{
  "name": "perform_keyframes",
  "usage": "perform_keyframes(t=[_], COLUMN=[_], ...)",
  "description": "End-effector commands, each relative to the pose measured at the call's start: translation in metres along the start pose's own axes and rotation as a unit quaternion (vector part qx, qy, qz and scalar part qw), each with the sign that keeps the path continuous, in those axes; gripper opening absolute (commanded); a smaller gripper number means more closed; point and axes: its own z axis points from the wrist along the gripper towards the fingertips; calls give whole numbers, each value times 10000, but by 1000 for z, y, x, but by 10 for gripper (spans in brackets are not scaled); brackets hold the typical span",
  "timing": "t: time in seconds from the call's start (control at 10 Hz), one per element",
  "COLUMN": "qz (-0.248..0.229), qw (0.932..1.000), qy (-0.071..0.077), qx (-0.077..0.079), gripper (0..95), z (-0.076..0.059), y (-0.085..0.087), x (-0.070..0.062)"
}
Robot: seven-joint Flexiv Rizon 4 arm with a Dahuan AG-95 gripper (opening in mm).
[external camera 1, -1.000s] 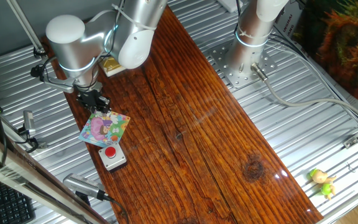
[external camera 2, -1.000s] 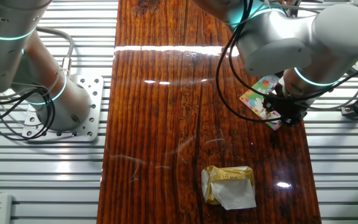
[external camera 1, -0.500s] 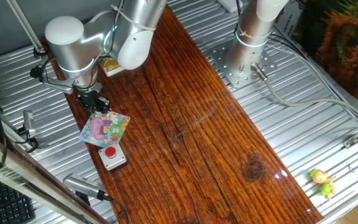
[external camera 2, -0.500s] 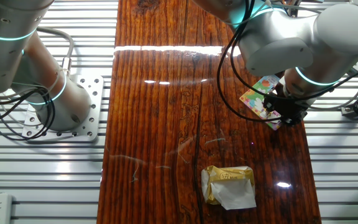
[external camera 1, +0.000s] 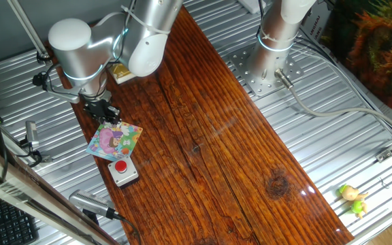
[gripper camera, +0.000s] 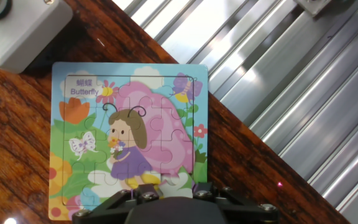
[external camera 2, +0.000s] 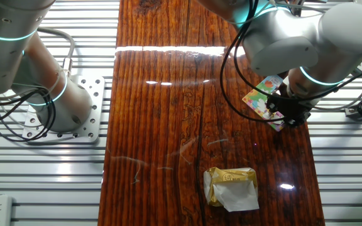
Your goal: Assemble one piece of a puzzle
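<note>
The puzzle (external camera 1: 116,140) is a small square board with a pastel butterfly cartoon, lying flat near the wooden table's edge. It also shows in the other fixed view (external camera 2: 264,98) and in the hand view (gripper camera: 129,124). All the pieces I can see sit in place; its nearest edge is hidden under the hand. My gripper (external camera 1: 104,113) hangs low over one corner of the board (external camera 2: 288,114). In the hand view the gripper (gripper camera: 169,186) shows two black finger blocks standing apart, with the puzzle's surface between them and nothing held.
A grey box with a red button (external camera 1: 122,170) sits right beside the puzzle (gripper camera: 11,25). A yellow-and-white block (external camera 2: 231,187) lies on the wood. A second arm's base (external camera 1: 271,61) stands on the metal slats, and a small toy (external camera 1: 352,199) lies far off.
</note>
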Motion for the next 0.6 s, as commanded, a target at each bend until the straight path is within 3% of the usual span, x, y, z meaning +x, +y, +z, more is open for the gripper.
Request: perform_keyframes(t=[0.1, 0.6], qz=[11, 60], qw=[10000, 10000], qy=[28, 47], qx=[0, 0], gripper=[380, 380], z=[0, 1], y=[0, -1], x=[1, 2])
